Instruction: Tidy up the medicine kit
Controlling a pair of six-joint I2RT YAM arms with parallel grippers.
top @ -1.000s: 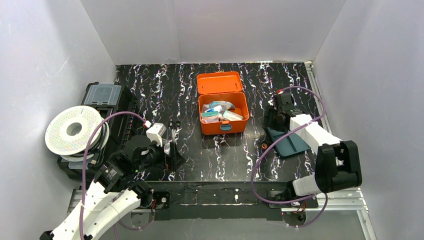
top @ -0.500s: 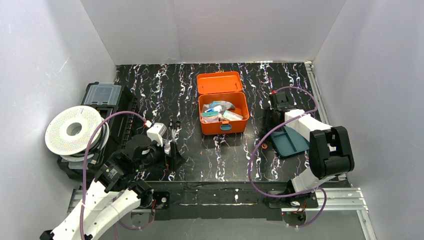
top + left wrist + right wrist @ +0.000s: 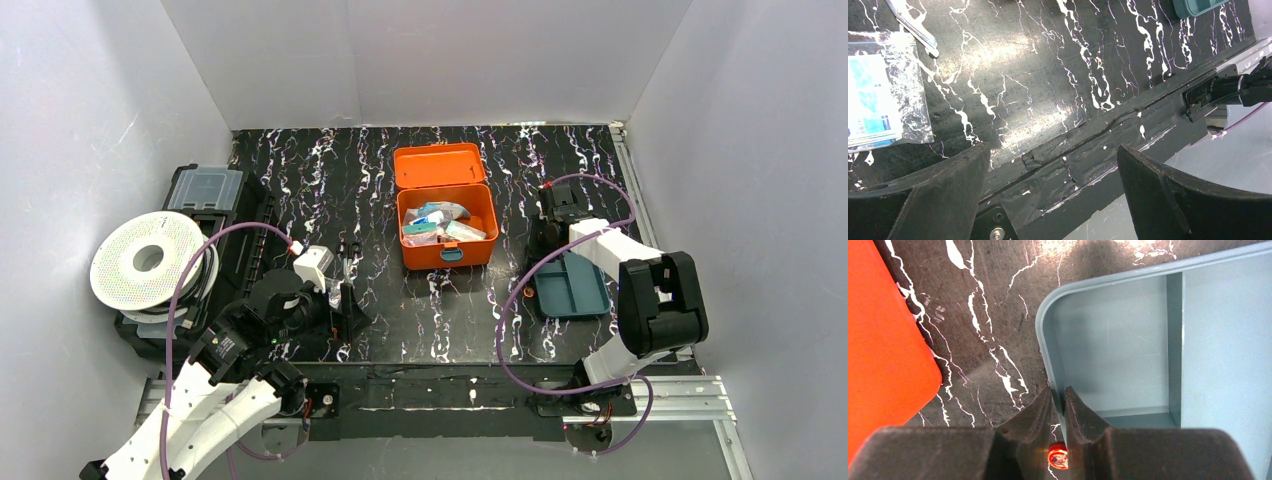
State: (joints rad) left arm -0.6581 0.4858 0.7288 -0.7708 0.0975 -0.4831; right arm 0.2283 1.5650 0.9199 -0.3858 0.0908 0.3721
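A robot lab cell — white panel walls point(image 3: 430, 60), marbled table point(image 3: 330, 180).

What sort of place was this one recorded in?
Probably a lab robot cell: plain white walls box in a black marbled table, the left arm and right arm are bolted to an aluminium rail, and the orange medicine kit looks staged.

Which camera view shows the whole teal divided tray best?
The top external view: the teal tray shows almost whole there, right of the orange medicine kit. The right wrist view shows one corner close up, the right gripper pinching its rim. The left wrist view catches only a corner.
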